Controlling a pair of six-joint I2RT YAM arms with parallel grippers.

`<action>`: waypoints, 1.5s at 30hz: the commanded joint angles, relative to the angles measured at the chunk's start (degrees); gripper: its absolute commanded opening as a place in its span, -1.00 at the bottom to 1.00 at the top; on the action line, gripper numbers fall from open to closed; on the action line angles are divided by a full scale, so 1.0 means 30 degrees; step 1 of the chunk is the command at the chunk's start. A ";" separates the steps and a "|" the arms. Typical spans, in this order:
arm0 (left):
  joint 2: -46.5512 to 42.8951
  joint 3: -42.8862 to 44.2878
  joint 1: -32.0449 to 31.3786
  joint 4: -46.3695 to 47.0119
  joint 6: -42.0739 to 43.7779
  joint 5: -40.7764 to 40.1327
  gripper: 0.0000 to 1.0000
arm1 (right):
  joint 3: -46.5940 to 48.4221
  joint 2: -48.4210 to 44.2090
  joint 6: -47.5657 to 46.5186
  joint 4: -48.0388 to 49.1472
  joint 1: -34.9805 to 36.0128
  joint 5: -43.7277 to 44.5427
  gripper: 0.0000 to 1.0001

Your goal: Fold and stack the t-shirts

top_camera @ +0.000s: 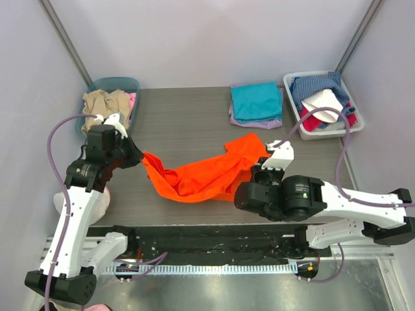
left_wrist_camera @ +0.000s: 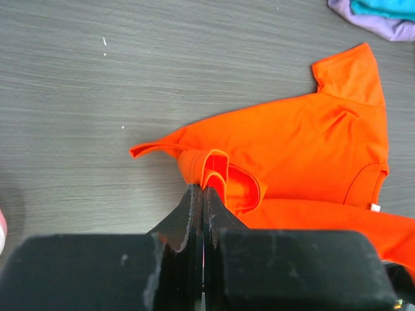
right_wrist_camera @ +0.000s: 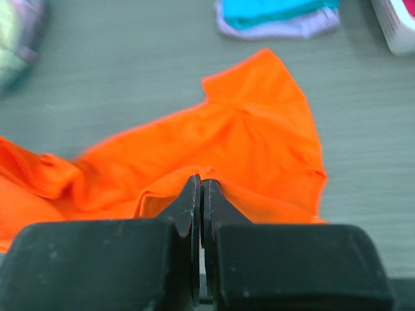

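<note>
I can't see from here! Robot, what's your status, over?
Left pincer, right pincer shut on orange shirt. Shirt bunched, unfolded. Teal shirt stacked on lavender shirt behind. Nothing blocking.

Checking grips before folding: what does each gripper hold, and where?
Orange shirt, both: left gripper pinches a folded edge at one end, right gripper a fold near the other.

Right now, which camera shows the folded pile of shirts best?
The top camera: the whole folded pile shows, teal shirt on a lavender one. The left wrist view catches only a corner of the pile; the right wrist view only its near edge, slightly blurred.
</note>
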 commanded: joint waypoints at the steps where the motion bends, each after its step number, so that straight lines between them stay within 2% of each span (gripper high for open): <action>1: 0.0257 -0.0099 0.0104 0.0601 0.0127 0.0399 -1.00 | -0.3535 -0.0174 -0.2521 0.3376 -0.1720 -0.3530 -0.99; 3: 0.0316 -0.0304 0.0104 0.0718 0.0128 0.0370 -1.00 | -0.5346 0.0321 -0.3634 0.6042 -0.3331 -0.5955 -0.99; 8: 0.0228 -0.0977 0.0104 0.0953 -0.0077 0.0195 -1.00 | -0.7202 0.2400 -0.7677 1.1049 -0.6173 -0.9421 -0.99; 12: 0.0140 -0.1184 0.0075 0.0866 -0.0107 -0.0010 -1.00 | -0.7090 0.4859 -1.0404 1.3227 -0.8429 -1.2996 -0.98; 14: 0.0082 -0.1271 0.0104 0.0836 -0.0077 -0.0128 -1.00 | -0.6708 0.6325 -1.1339 1.3462 -0.8492 -1.3996 -0.98; 16: 0.0023 -0.1330 0.0104 0.0836 -0.0077 -0.0245 -1.00 | -0.6238 0.6943 -1.1637 1.3464 -0.8463 -1.4407 -0.73; 17: -0.0006 -0.1417 0.0075 0.0807 -0.0078 -0.0275 -1.00 | -0.6179 0.7149 -1.1755 1.3492 -0.8492 -1.4409 -0.50; 18: -0.0006 -0.1447 0.0104 0.0807 -0.0049 -0.0275 -1.00 | -0.6149 0.7093 -1.1814 1.3522 -0.8463 -1.4380 -0.11; 19: -0.0035 -0.1563 0.0104 0.0807 -0.0077 -0.0304 -1.00 | -0.6178 0.6947 -1.1843 1.3522 -0.8492 -1.4321 0.05; 21: -0.0065 -0.1681 0.0104 0.0865 -0.0136 -0.0246 -1.00 | -0.6149 0.6129 -1.2105 1.3406 -0.8521 -1.3795 0.31; 24: -0.0182 -0.2003 0.0104 0.1011 -0.0253 -0.0070 -1.00 | -0.6149 0.4518 -1.2660 1.2937 -0.8813 -1.3149 0.50; 30: -0.0329 -0.2414 0.0104 0.1187 -0.0429 0.0077 -1.00 | -0.6237 0.2963 -1.4506 1.2058 -0.9605 -1.3647 0.53; 39: -0.0505 -0.2414 0.0104 0.0982 -0.0400 0.0106 -1.00 | -0.6267 0.2902 -1.7349 1.1793 -0.9664 -1.3500 0.51; 45: -0.0592 -0.2560 0.0104 0.0953 -0.0429 0.0106 -1.00 | -0.6178 0.3312 -1.8580 1.1998 -0.9781 -1.4347 0.41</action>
